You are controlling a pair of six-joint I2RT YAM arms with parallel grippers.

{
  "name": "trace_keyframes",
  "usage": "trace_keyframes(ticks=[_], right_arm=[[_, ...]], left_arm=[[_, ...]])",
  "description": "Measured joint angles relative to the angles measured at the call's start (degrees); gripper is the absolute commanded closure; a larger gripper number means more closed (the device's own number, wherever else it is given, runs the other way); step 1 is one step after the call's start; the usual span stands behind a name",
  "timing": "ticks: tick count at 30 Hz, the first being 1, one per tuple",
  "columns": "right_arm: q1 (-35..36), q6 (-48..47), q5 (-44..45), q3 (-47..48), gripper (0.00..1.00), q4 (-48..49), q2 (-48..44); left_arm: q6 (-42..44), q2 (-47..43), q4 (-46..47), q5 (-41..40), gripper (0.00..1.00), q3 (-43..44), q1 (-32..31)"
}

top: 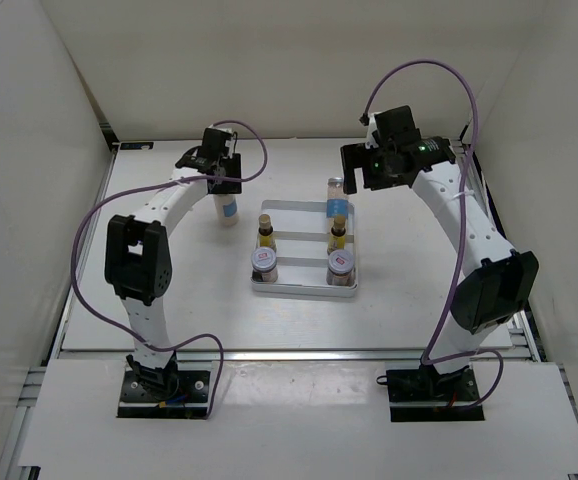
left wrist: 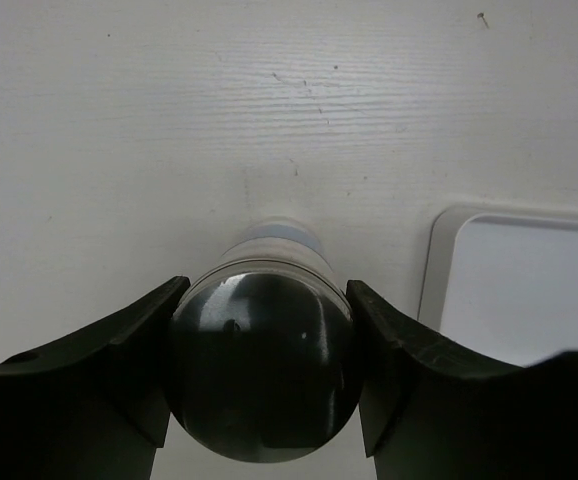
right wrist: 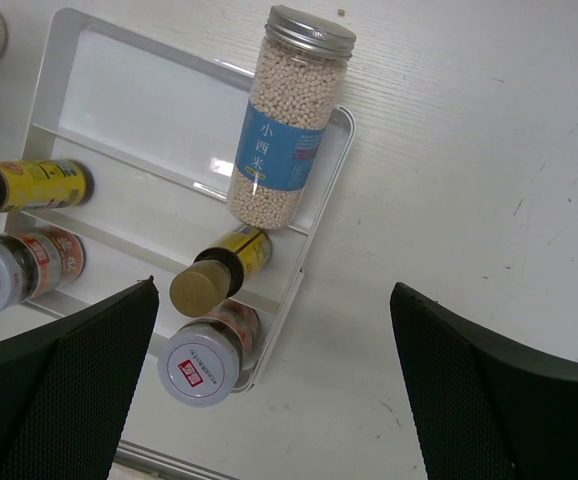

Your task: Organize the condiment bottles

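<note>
Landmark = tray, white and shallow, on the white table, with three rows across.

- Tray far row, right end: tray tall bottle. It is upright, full of white pellets, with a silver cap and a blue label. The left end of the far row is bare.
- Tray middle row: left yellow bottle and right yellow bottle, one at each end. Both are slim with yellow labels. The right one's cap looks gold-brown from above.
- Tray near row: left jar and right jar. Both are squat with dark contents, and their silver lids carry a red mark. Each sits just in front of a yellow bottle.
- Left of the tray, beside its far-left corner: held tall bottle. It is upright with a pale blue label band, and its cap looks dark and glossy in the lower middle of the left wrist view. Can't tell if its base touches the table. Nothing stands between it and the tray.

Left gripper: both fingers are clamped against the cap of the held tall bottle, one on each side.

Right gripper: hovers above the tray's far-right corner, by the tray tall bottle. Its jaws are spread wide, gripping and touching nothing.
</note>
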Motion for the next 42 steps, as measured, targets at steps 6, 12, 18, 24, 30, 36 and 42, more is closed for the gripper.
trace_keyframes(ticks=[6, 12, 18, 24, 30, 36, 42], right_arm=[[-1.18, 0.04, -0.04, 0.00, 0.00, 0.00, 0.04], [-1.62, 0.48, -0.68, 0.00, 0.00, 0.02, 0.90], [-2.21, 0.87, -2.05, 0.85, 0.00, -0.20, 5.03], [-3.65, 1.14, -3.41, 4.15, 0.00, -0.17, 10.08], [-4.72, 1.25, -4.70, 9.20, 0.00, -0.44, 13.35], [-5.09, 1.31, -6.16, 14.45, 0.00, -0.50, 18.73], [-5.25, 1.29, -7.34, 16.59, 0.00, -1.36, 23.98]], left_arm=[[0.59, -0.46, -4.24, 2.21, 0.62, 6.75, -1.01], [0.66, -1.22, -4.52, 9.25, 0.63, 14.67, -3.21], [0.52, -0.66, -5.51, 15.08, 0.64, 15.26, -5.46], [0.66, 2.36, -6.03, 16.65, 0.60, 15.28, -7.26], [1.11, 5.07, -6.25, 17.29, 0.50, 14.88, -8.35], [1.88, 6.78, -6.56, 16.22, 0.32, 14.29, -9.29], [2.23, 8.11, -6.21, 15.13, 0.15, 14.29, -10.21]])
